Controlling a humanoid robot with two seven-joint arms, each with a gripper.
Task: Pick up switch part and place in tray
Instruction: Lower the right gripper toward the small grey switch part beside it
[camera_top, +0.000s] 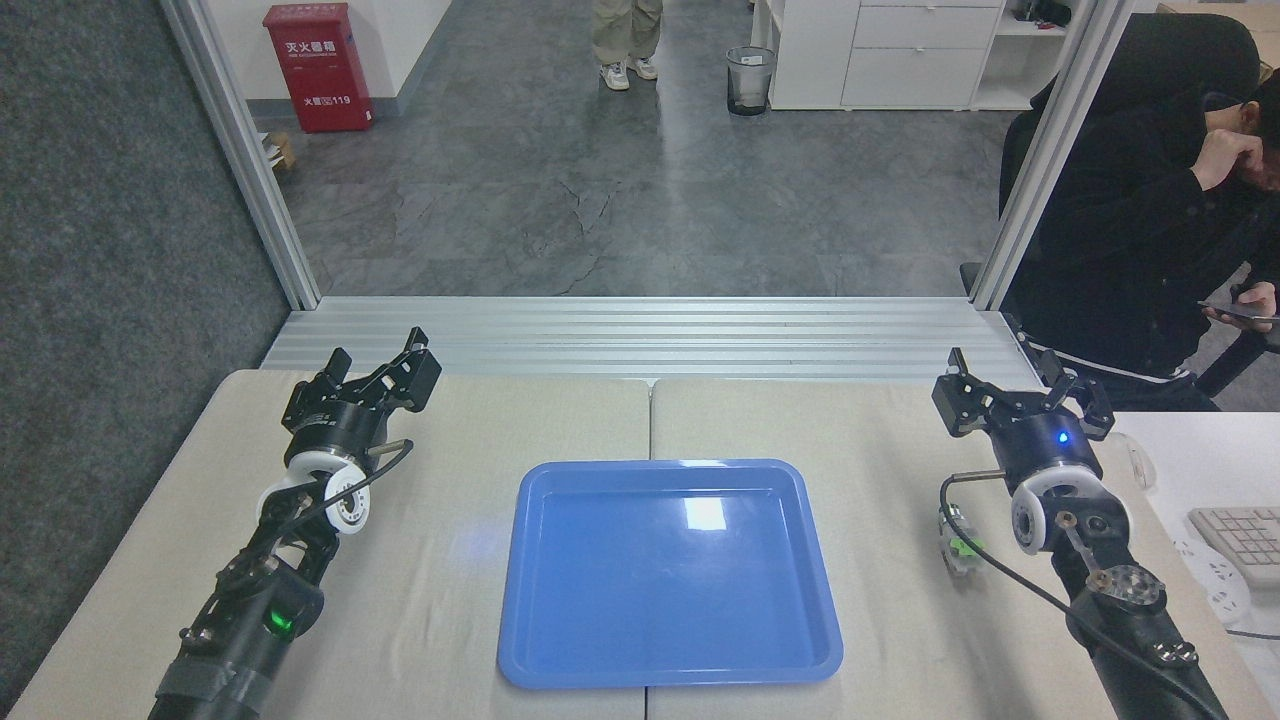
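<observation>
Switch part (958, 545) lies on the worktop (450, 590) right of the empty tray (668, 570), beside my right wrist; the right end effector (1020, 385) is spread open. Left end effector (385, 372), also open, waits clear; I judge right suits.

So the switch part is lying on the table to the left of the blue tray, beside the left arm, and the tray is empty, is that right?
Not quite. The head view shows the switch part on the table to the right of the blue tray, beside the right arm, partly behind its cable. The tray is indeed empty.
</observation>
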